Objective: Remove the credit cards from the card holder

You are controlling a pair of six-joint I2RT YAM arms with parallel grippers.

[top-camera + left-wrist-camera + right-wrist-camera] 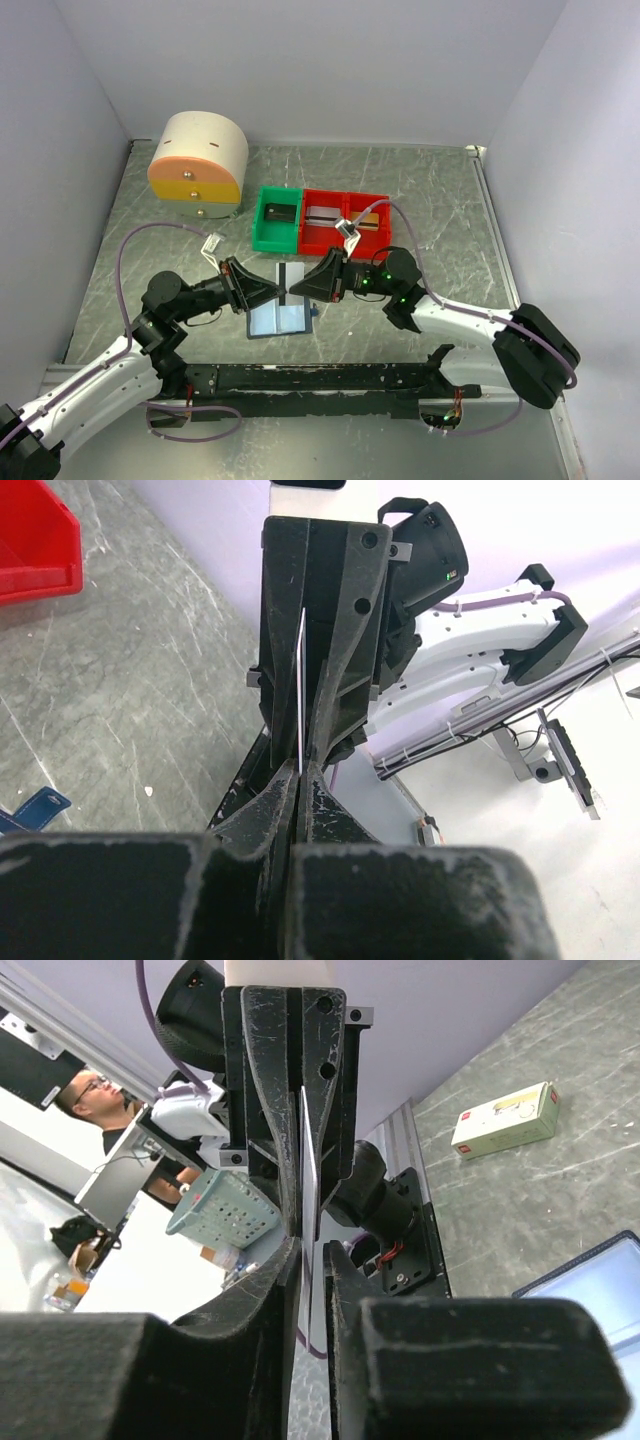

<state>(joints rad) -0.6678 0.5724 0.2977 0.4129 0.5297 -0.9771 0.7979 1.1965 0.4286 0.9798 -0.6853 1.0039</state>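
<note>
Looking like a credit card (290,276) handoff over the card holder (283,321): left gripper (279,291) clamped it, right gripper (298,290) still part open around it. The right one needed to close before pulling.

Grey marbled tabletop (420,190); pale lilac walls (300,60) around.

Around the card holder (281,320), its lining glossy, the desk (430,200) looks matt grey veined stone; fingers (335,825) are rough, scuffed black plastic, the credit card (299,680) between them smooth plastic.
</note>
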